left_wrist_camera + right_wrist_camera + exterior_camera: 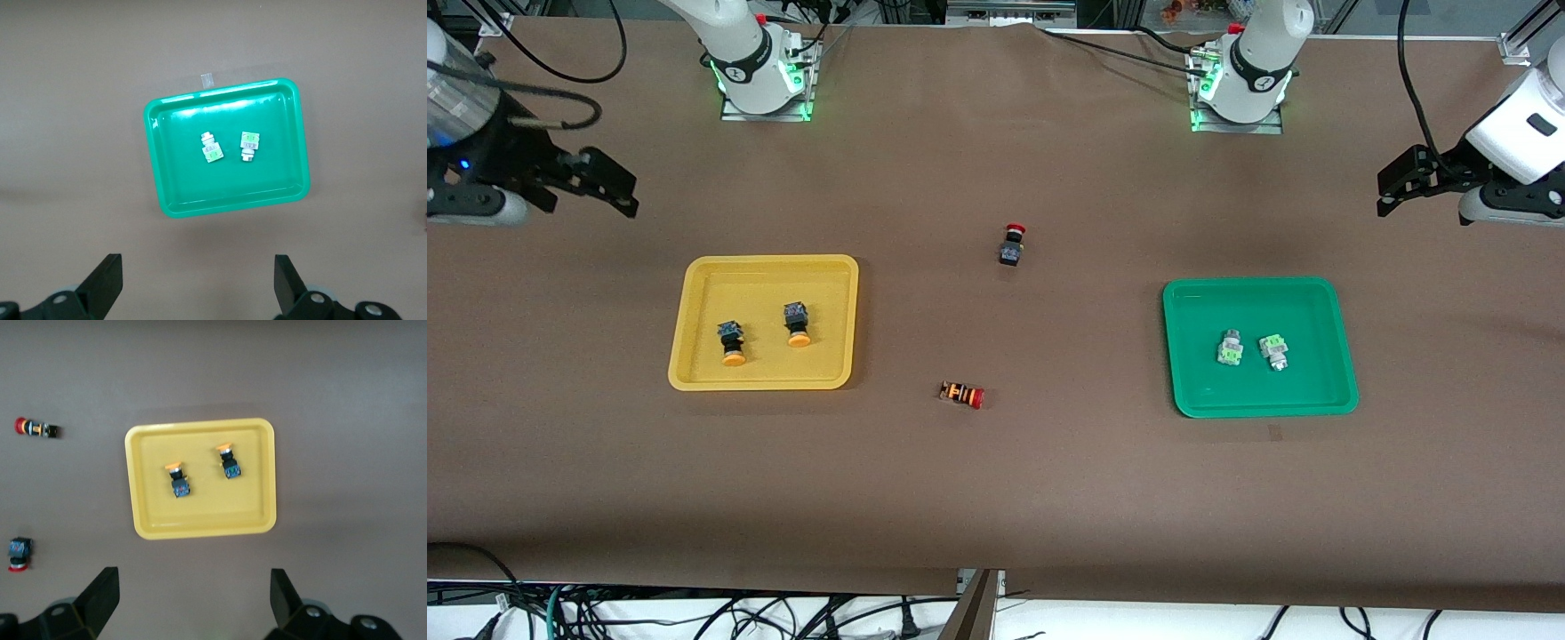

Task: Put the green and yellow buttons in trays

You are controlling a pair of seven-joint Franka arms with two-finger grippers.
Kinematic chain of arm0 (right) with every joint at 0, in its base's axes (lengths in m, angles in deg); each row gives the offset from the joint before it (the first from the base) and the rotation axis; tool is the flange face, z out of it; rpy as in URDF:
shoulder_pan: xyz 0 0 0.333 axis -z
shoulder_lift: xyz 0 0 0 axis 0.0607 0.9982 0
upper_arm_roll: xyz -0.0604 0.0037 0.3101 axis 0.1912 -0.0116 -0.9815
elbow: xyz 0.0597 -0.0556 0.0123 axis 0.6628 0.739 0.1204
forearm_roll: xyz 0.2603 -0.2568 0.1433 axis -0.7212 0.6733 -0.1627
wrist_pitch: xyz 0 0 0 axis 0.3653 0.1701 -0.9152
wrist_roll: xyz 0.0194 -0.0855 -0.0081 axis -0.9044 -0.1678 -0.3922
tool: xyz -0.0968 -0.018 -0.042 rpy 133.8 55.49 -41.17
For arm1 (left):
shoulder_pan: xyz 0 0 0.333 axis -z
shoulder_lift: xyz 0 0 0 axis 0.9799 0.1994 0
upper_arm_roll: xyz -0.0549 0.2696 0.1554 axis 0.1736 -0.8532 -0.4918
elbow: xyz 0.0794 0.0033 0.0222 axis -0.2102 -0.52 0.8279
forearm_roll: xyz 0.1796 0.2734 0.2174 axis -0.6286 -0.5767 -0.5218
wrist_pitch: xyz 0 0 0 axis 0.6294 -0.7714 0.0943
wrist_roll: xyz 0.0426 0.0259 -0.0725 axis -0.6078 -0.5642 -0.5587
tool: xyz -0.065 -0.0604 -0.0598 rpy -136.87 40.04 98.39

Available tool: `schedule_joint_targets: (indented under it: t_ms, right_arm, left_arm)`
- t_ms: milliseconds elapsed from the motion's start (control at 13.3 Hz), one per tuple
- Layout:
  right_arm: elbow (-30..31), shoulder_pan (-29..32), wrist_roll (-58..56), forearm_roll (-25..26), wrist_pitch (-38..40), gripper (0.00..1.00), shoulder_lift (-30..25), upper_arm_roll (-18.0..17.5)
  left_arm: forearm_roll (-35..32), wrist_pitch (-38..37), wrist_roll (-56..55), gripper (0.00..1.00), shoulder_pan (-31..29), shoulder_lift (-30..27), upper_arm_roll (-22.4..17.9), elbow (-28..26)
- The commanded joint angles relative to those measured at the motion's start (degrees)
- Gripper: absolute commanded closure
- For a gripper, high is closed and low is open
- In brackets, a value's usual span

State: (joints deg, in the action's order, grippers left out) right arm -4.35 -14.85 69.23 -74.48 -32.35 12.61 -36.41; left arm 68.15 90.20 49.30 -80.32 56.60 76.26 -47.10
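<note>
Over the table's [996, 498] two ends, your pincers hang wide and empty: the left pincer [1392, 191] well apart from the green tray [1343, 391] holding both green buttons [1231, 348] [1274, 350], the right pincer [609, 187] from the yellow tray [694, 378] with both yellow buttons [731, 343] [797, 324]. Each arm is partly cut off in the front view.

The brown paper-covered tabletop [996, 498] carries a shallow yellow plastic tray [694, 302] at nine o'clock and a matching green plastic tray [1192, 391] at three. Between them lie a black-bodied red-capped button [1011, 244] and, nearer the front camera, an orange-and-black striped red-capped button [962, 394].
</note>
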Motion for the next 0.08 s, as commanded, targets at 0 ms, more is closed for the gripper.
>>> schedule_joint_targets:
  t_ms: [0]
  right_arm:
    - [0.6,1.4,-0.5,0.7,1.0,0.0,0.5,-2.2]
  left_arm:
    - [1.0,-0.5,-0.4,0.0,0.5,0.2,-0.6,0.7]
